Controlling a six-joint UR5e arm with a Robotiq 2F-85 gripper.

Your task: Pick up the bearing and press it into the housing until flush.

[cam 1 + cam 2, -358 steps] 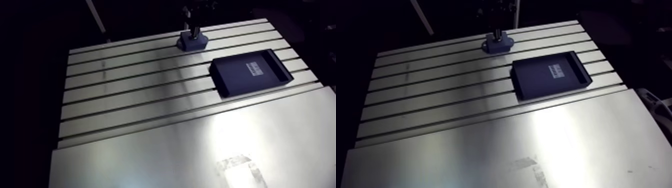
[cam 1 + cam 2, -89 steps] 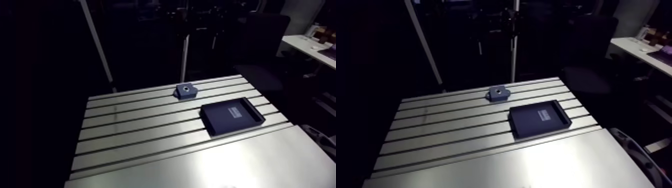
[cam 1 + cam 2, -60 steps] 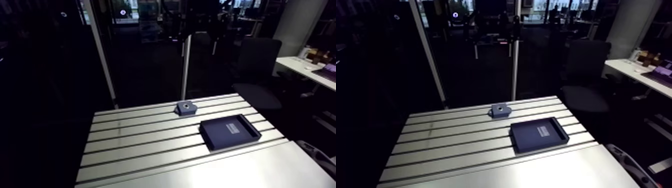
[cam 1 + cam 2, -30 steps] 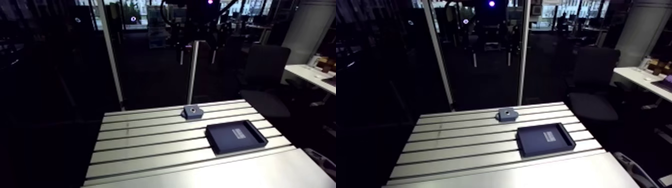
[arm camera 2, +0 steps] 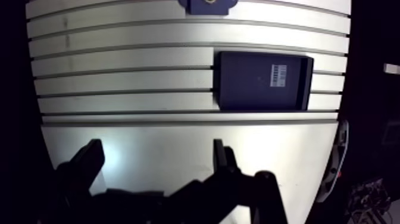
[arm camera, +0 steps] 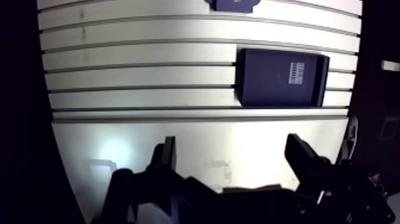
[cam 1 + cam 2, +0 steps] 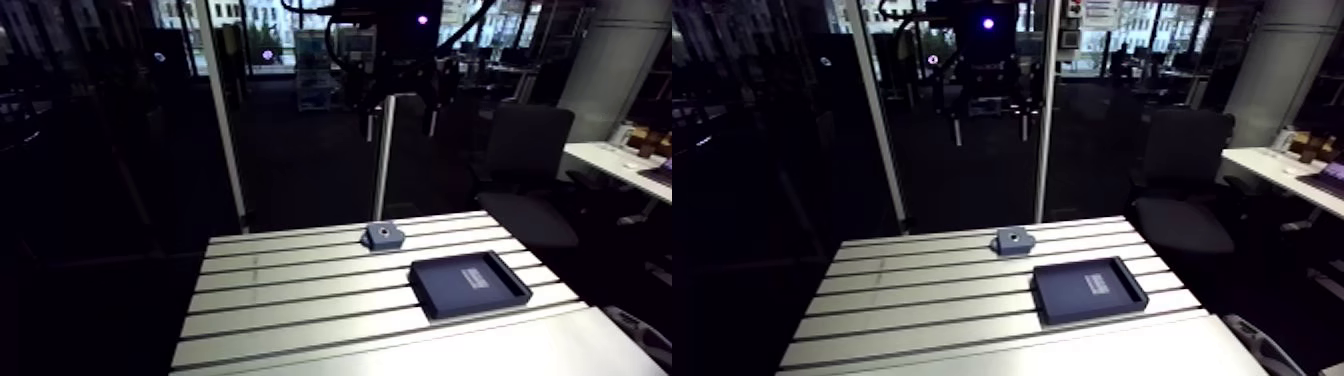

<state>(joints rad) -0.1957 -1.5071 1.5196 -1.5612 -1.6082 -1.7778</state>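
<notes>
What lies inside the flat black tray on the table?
Inside the flat black rectangular tray only a small pale label shows, on its floor near one end. Nothing else lies in it. Nothing covers the tray in the wrist view, so its whole floor is visible.

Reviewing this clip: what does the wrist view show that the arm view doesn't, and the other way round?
Only the wrist view: the hand seen clearly, open and empty, over the table's smooth plate. Only the arm view: the whole housing, its round bore facing up. Both: the slotted table and the dark tray beside the housing.
</notes>
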